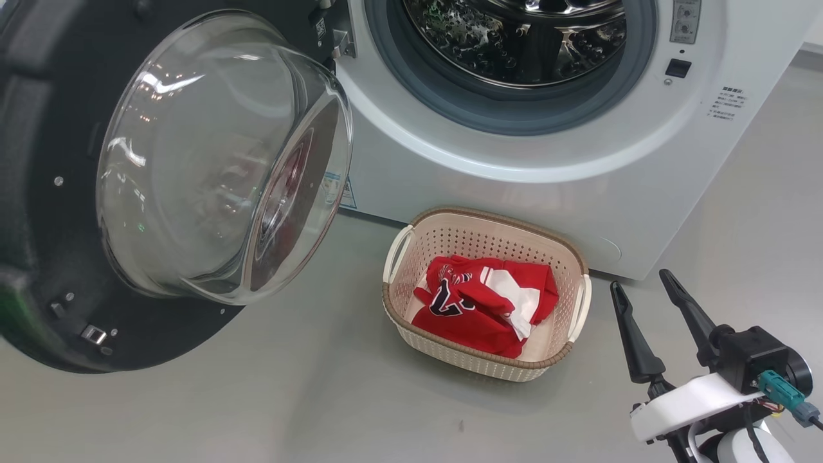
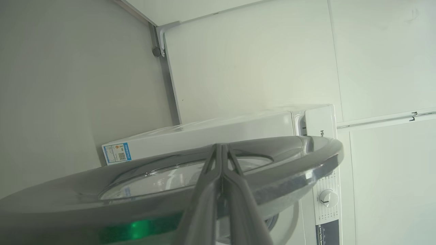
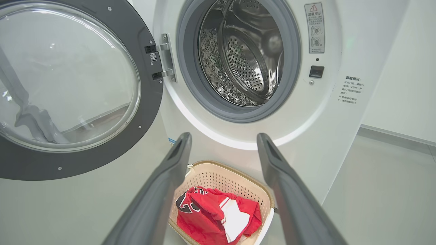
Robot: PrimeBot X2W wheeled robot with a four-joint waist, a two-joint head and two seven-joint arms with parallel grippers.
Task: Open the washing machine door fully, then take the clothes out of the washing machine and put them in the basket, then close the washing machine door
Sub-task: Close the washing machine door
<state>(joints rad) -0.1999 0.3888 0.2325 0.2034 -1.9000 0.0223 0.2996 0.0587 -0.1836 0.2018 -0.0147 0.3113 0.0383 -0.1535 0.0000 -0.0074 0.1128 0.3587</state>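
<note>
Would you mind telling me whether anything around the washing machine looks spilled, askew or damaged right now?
Nothing stands out. The basket stands upright on the floor before the washing machine, the red jersey lies crumpled inside it, and the door hangs open, undamaged.

A smooth, pale grey floor [image 1: 257, 411] spreads across the head view from seven o'clock round to three o'clock, matte and evenly lit, with only faint shadows. In the right wrist view a plain white wall [image 3: 405, 75] stands at three o'clock and meets the floor along a low grey skirting [image 3: 395, 133]. In the left wrist view, white wall panels [image 2: 259, 64] span twelve to three o'clock, divided by thin seams [image 2: 385, 119].
</note>
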